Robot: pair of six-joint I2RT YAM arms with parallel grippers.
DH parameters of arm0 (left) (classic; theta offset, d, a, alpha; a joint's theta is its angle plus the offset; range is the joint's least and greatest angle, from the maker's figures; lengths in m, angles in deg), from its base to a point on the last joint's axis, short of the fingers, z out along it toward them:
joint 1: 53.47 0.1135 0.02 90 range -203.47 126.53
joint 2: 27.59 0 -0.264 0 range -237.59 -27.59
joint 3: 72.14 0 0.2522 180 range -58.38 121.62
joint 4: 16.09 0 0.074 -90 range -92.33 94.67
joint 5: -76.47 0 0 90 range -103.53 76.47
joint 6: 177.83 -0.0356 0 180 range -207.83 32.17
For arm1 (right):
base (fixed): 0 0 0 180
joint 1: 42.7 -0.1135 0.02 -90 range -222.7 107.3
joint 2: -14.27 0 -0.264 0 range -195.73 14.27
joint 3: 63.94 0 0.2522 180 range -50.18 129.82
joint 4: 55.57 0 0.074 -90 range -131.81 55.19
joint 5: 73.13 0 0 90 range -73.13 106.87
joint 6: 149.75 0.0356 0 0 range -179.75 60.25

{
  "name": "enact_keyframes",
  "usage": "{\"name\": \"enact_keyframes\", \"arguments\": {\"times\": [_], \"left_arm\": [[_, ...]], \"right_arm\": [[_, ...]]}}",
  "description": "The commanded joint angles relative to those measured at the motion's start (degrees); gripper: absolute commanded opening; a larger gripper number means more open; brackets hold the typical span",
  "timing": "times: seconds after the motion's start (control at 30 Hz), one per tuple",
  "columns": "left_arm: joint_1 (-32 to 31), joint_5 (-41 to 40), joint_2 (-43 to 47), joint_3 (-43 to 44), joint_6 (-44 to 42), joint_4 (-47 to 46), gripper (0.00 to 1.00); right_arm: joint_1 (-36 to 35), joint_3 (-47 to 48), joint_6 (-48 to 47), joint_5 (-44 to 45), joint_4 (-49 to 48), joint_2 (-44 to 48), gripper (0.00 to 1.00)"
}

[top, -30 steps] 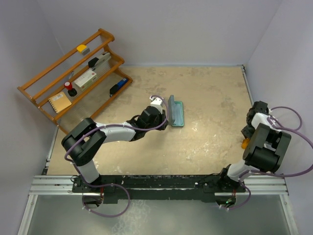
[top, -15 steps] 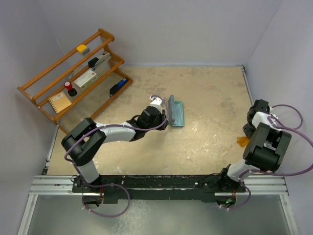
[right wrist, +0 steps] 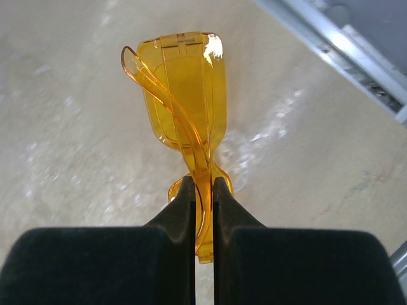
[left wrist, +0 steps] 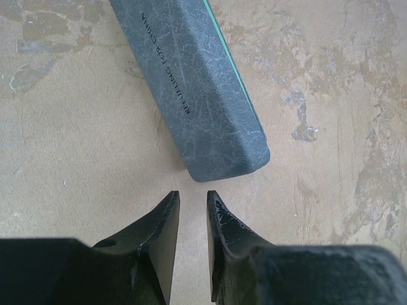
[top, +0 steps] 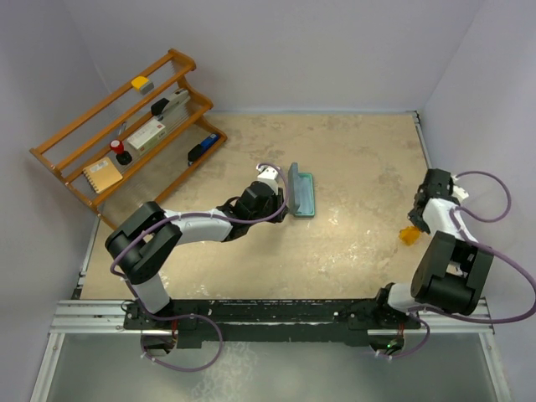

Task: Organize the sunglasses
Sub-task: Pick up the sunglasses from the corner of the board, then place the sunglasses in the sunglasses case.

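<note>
Counting one pair of orange sunglasses [right wrist: 184,95], pinched in right jaws at right; one grey case [left wrist: 191,82] mid worktop [top: 360,159], just beyond left jaws, narrowly parted, empty.

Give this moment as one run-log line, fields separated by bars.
right tool: shut on orange sunglasses | left tool: open, empty, near glasses case

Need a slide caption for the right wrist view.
Right tool clamped on translucent orange sunglasses above the tan tabletop.
</note>
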Motion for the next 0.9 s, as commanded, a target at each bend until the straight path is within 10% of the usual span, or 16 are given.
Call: {"name": "enact_keyframes", "arguments": {"times": [0.0, 0.87], "left_arm": [[0.22, -0.85, 2.44, -0.01, 0.21, -1.92, 0.22], [0.98, -5.69, -0.32, 0.99, 0.23, -0.08, 0.21]], "right_arm": [[-8.66, 1.12, -0.59, 0.98, -0.11, 2.24, 0.00], [-41.13, 26.49, -2.46, -7.87, 1.12, -18.52, 0.00]]}}
